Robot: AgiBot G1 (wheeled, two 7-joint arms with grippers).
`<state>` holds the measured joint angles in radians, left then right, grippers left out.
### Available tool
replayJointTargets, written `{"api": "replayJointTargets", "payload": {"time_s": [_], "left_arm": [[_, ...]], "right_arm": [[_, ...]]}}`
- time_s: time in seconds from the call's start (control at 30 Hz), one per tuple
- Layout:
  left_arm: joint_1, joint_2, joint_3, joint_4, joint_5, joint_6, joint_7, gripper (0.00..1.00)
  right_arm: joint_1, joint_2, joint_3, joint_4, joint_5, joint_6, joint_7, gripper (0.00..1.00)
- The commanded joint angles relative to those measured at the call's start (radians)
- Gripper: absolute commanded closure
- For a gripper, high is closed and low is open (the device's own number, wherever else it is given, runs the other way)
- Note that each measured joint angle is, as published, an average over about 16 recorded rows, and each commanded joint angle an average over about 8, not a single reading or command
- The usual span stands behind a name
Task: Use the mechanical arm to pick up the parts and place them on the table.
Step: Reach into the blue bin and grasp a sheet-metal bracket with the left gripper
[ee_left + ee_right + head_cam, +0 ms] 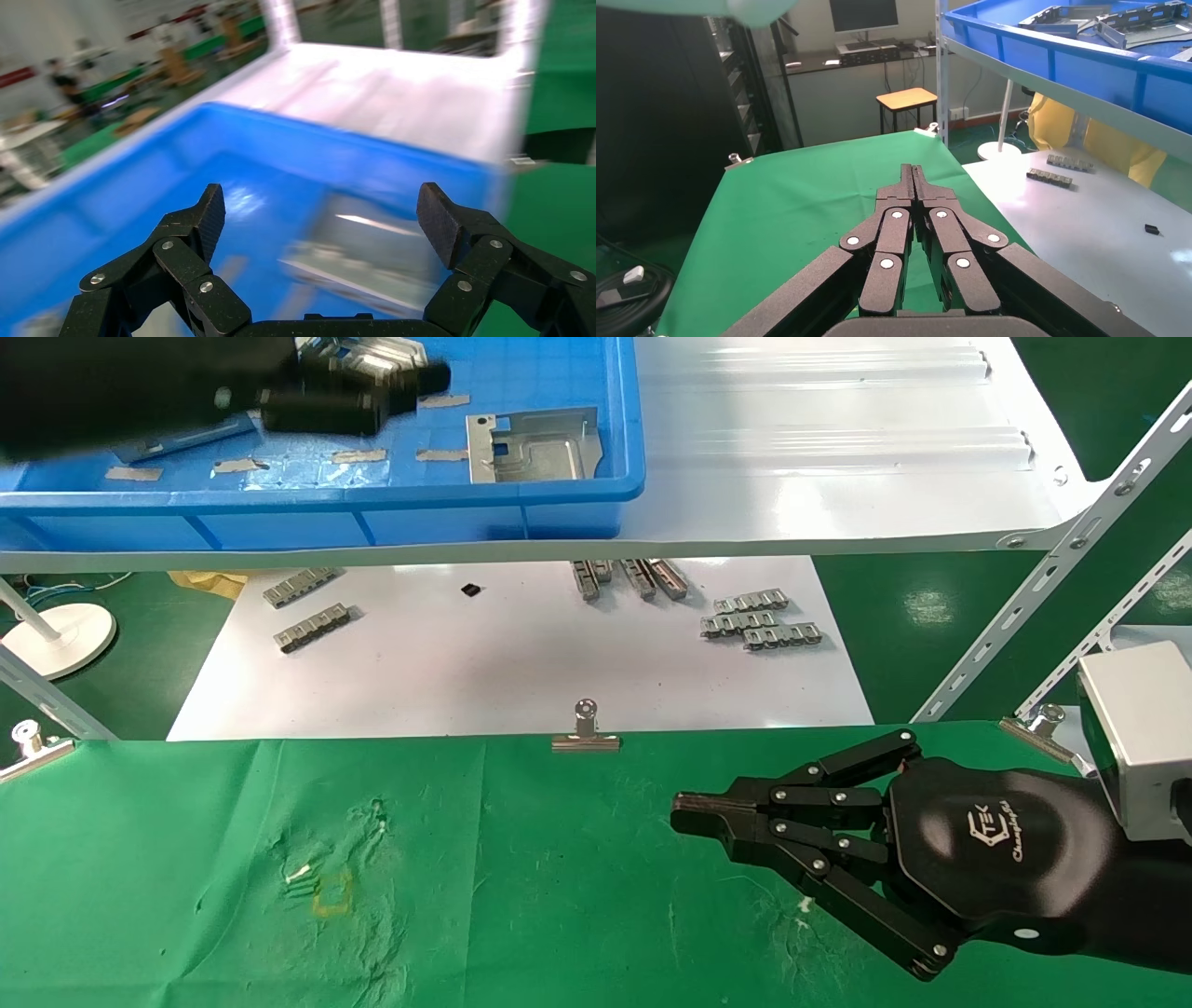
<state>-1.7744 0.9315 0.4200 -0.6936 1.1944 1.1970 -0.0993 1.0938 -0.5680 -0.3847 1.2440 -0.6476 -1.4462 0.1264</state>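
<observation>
My left gripper (424, 379) is over the blue bin (596, 486) on the white shelf, blurred. In the left wrist view it (320, 210) is open and empty, its fingers (439, 221) wide apart above a silver bracket (379, 246) lying in the bin (140, 203). That bracket (533, 446) lies flat at the bin's right end, to the right of my left gripper. More brackets (1109, 17) lie farther along the bin (1060, 53). My right gripper (680, 823) is shut and empty, hovering high over the green cloth table (233, 877); it shows in its own view (913, 172).
The white shelf board (838, 449) holds the bin. Below lies a white sheet (521, 663) with small grey linked strips (759, 621). Binder clips (586, 727) pin the cloth's far edge. Slotted white struts (1043, 570) stand at the right.
</observation>
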Motion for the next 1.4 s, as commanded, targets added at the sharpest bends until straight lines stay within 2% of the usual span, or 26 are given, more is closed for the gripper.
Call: {"api": "replayJointTargets", "payload": {"time_s": [0.03, 0.33, 0.53, 0.57, 0.7, 0.83, 0.87, 1.4], "left_arm": [[-0.074, 0.048, 0.024, 0.1, 0.058, -0.042, 0.017, 0.0], [-0.232, 0.173, 0.073, 0.438, 0.174, -0.216, 0.115, 0.0], [-0.283, 0.232, 0.085, 0.588, 0.206, -0.388, 0.121, 0.0], [-0.288, 0.242, 0.088, 0.608, 0.211, -0.417, 0.117, 0.02], [-0.306, 0.275, 0.104, 0.667, 0.238, -0.489, 0.095, 0.5], [-0.321, 0.291, 0.123, 0.704, 0.265, -0.501, 0.065, 0.98], [-0.325, 0.293, 0.126, 0.711, 0.27, -0.499, 0.056, 1.0], [-0.338, 0.292, 0.144, 0.731, 0.296, -0.469, -0.051, 1.0]], "right_arm": [[0.0, 0.0, 0.0, 0.0, 0.0, 0.0, 0.0, 1.0], [0.0, 0.0, 0.0, 0.0, 0.0, 0.0, 0.0, 1.0], [0.0, 0.0, 0.0, 0.0, 0.0, 0.0, 0.0, 1.0], [0.0, 0.0, 0.0, 0.0, 0.0, 0.0, 0.0, 1.0], [0.0, 0.0, 0.0, 0.0, 0.0, 0.0, 0.0, 1.0], [0.0, 0.0, 0.0, 0.0, 0.0, 0.0, 0.0, 1.0], [0.0, 0.0, 0.0, 0.0, 0.0, 0.0, 0.0, 1.0], [0.0, 0.0, 0.0, 0.0, 0.0, 0.0, 0.0, 1.0]]}}
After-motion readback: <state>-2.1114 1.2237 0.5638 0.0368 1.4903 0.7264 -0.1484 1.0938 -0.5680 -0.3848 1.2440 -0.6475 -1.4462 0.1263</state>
